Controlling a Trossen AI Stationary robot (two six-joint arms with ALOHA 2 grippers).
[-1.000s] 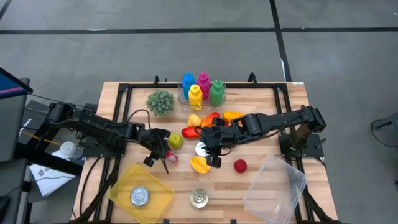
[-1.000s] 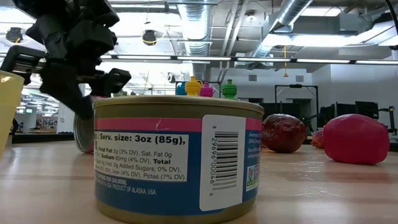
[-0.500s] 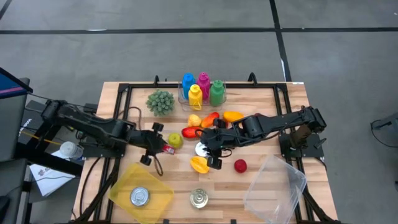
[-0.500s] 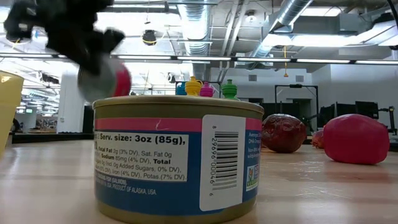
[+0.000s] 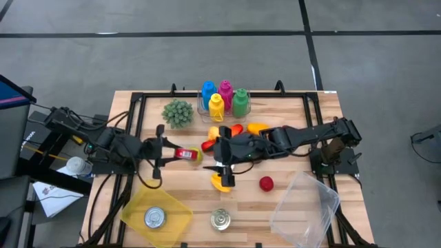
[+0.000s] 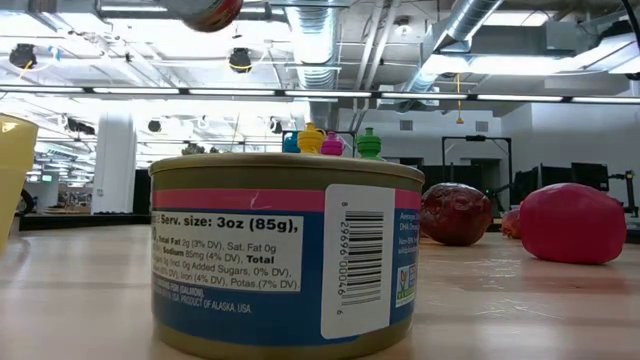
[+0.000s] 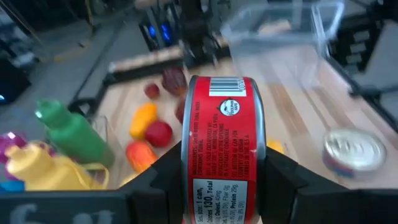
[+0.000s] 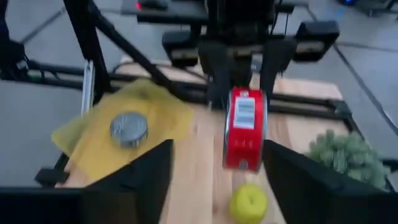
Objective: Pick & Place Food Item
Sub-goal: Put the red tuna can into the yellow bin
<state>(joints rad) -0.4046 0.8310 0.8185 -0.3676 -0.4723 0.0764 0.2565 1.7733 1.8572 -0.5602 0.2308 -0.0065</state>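
One red can (image 7: 222, 155) is pinched in my left tool (image 5: 167, 152), lifted off the worktop (image 5: 289, 103) left of the fruit. My right tool (image 5: 222, 165) hangs spread over the orange piece (image 5: 220, 183). Yellow tray (image 5: 138, 207) holds one tin (image 5: 154, 218); placing remains.

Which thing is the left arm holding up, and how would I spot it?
Start at the yellow tray at the table's near-left corner; the left gripper is beyond it. Between its fingers is a red can, lifted off the wood, unlike the silver-topped cans.
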